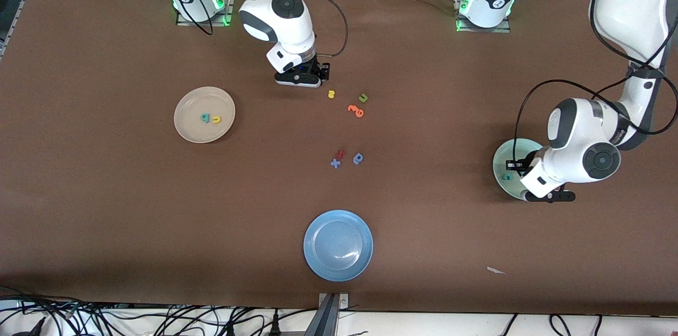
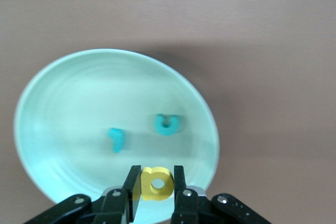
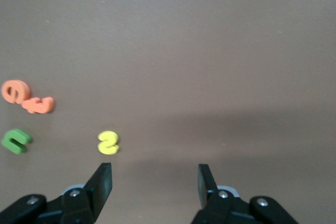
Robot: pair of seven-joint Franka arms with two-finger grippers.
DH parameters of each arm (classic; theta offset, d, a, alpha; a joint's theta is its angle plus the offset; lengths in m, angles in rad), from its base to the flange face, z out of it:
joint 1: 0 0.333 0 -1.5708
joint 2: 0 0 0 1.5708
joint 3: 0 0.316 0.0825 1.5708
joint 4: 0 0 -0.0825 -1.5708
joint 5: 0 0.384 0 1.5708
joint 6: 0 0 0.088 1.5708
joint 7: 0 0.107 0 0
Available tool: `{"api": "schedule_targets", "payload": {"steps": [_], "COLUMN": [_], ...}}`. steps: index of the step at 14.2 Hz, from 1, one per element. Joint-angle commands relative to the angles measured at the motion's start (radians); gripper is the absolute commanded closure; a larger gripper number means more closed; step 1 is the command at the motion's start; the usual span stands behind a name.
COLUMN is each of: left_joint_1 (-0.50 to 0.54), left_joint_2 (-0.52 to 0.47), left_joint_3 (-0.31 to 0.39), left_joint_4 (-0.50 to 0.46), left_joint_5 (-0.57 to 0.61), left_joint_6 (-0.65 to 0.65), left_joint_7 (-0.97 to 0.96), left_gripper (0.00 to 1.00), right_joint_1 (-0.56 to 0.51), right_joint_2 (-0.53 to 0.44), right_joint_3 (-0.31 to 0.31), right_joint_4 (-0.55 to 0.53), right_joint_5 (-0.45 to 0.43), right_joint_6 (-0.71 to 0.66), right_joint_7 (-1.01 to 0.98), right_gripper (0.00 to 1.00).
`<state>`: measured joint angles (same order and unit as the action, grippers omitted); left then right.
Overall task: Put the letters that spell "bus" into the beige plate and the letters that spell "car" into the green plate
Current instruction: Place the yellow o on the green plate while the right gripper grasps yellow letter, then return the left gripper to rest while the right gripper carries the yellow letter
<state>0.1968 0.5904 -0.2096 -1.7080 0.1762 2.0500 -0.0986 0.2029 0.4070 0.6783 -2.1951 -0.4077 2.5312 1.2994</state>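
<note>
Left tool (image 2: 157,184), over the green plate (image 2: 63,103), pinches the yellow "a" (image 2: 157,183); teal "c" (image 2: 167,124) and "r" (image 2: 116,139) lie in that plate. Right tool (image 3: 155,179), jaws wide and empty, hangs over the desk (image 1: 106,219) near the yellow "s" (image 3: 108,142). "b" (image 1: 204,117) and "u" (image 1: 216,120) lie in the beige plate (image 1: 185,129). Risk: the "a" is still above the plate and, let go here, may bounce out; the right tool is off to one side of the "s" and may nudge it away.

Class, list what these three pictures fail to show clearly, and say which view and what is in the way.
- Green plate, front view: the left arm covers its right part.
- Left gripper, front view: hidden under its own arm.
- Right gripper, front view: fingers hidden under the wrist.
- Small dark red piece, front view: too small to read.
</note>
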Motion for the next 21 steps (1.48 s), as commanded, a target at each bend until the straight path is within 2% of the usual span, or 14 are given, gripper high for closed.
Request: {"api": "schedule_targets", "payload": {"steps": [1, 4, 7, 11, 14, 16, 17, 18, 21], "left_joint_1": [0.009, 0.004, 0.006, 0.018, 0.033, 0.035, 0.036, 0.036, -0.054], "left_joint_2": [-0.02, -0.021, -0.021, -0.023, -0.049, -0.098, -0.124, -0.159, -0.271], "left_joint_3": [-0.013, -0.014, -0.017, -0.014, -0.02, -0.014, -0.013, -0.005, 0.134], "left_joint_4": [-0.005, 0.043, 0.103, 0.208, 0.281, 0.275, 0.257, 0.239, 0.206], "left_joint_5": [0.061, 0.062, 0.063, 0.065, 0.062, 0.042, 0.022, -0.015, -0.165], "left_joint_6": [-0.027, -0.027, -0.045, -0.198, -0.359, -0.392, -0.392, -0.392, -0.395], "left_joint_7": [0.072, 0.069, 0.076, 0.082, 0.106, 0.17, 0.193, 0.198, 0.188], "left_gripper": [0.0, 0.0, 0.0, 0.0, 0.0, 0.0, 0.0, 0.0, 0.0], "right_joint_1": [0.078, 0.11, 0.116, 0.144, 0.145, 0.145, 0.145, 0.145, 0.145], "right_joint_2": [0.145, 0.2, 0.228, 0.266, 0.276, 0.276, 0.276, 0.276, 0.273], "right_joint_3": [-0.043, -0.063, -0.063, -0.063, -0.063, -0.065, -0.065, -0.066, -0.072], "right_joint_4": [0.147, 0.181, 0.181, 0.195, 0.195, 0.195, 0.195, 0.195, 0.195], "right_joint_5": [-0.109, -0.2, -0.232, -0.313, -0.322, -0.336, -0.345, -0.347, -0.349], "right_joint_6": [-0.026, -0.025, -0.025, -0.023, -0.023, -0.023, -0.023, -0.023, -0.023], "right_joint_7": [0.13, 0.221, 0.261, 0.363, 0.368, 0.368, 0.367, 0.367, 0.363], "right_gripper": [0.25, 0.23, 0.23, 0.23, 0.23, 0.29, 0.39, 0.45, 0.45]}}
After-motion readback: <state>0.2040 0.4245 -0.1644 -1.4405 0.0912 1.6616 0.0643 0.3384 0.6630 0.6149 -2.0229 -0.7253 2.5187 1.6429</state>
